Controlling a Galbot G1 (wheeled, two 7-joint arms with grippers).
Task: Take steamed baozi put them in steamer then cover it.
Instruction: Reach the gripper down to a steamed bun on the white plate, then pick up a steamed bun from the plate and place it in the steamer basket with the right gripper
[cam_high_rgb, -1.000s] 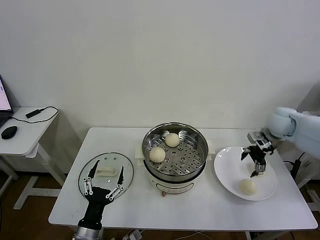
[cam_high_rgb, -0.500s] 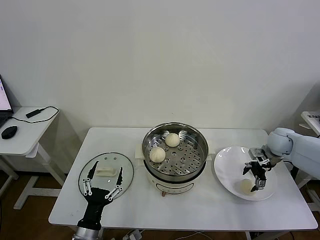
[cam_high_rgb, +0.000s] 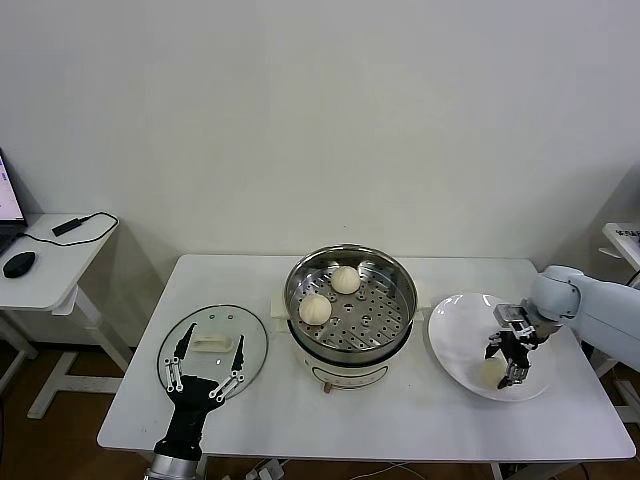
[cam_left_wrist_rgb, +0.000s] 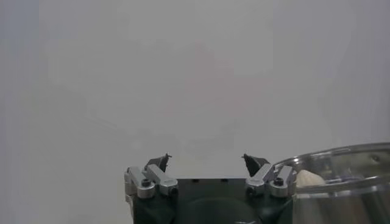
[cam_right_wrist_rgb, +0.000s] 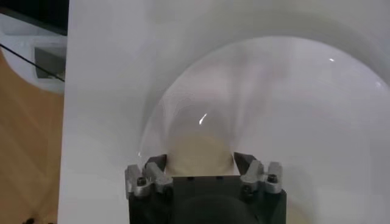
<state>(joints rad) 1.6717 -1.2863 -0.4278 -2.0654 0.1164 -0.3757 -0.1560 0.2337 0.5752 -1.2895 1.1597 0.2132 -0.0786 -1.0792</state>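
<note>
Two steamed baozi are already sitting inside the steamer (cam_high_rgb: 350, 300), one (cam_high_rgb: 345, 279) toward the back and the other (cam_high_rgb: 314, 309) nearer the front-left of the perforated tray. Two more buns are visible, lying on the white plate (cam_high_rgb: 455, 335), and the right gripper (cam_high_rgb: 510, 362) is down around one of them, one finger on each side. In the right wrist view the bun (cam_right_wrist_rgb: 199, 153) is filling the gap between the fingers (cam_right_wrist_rgb: 155, 164), which look to be closing onto it; whether they are pressing firmly yet, I cannot tell. I would judge the task roughly half done: this bun and the other one need lifting and carrying over to the steamer well off to the gripper's left, and then the lid goes on.

The cover (cam_high_rgb: 211, 348) is lying flat on the table (cam_high_rgb: 400, 420) with its white handle up, and the left gripper (cam_high_rgb: 207, 368) is hovering well above it, fingers spread wide and holding nothing.

Compared with a second ago, the right arm has come down and in: the gripper was standing above the plate with the bun lying clear below it, and now it is dropped right onto that bun. The left arm, the cover and the two buns in the steamer are sitting where they were.
</note>
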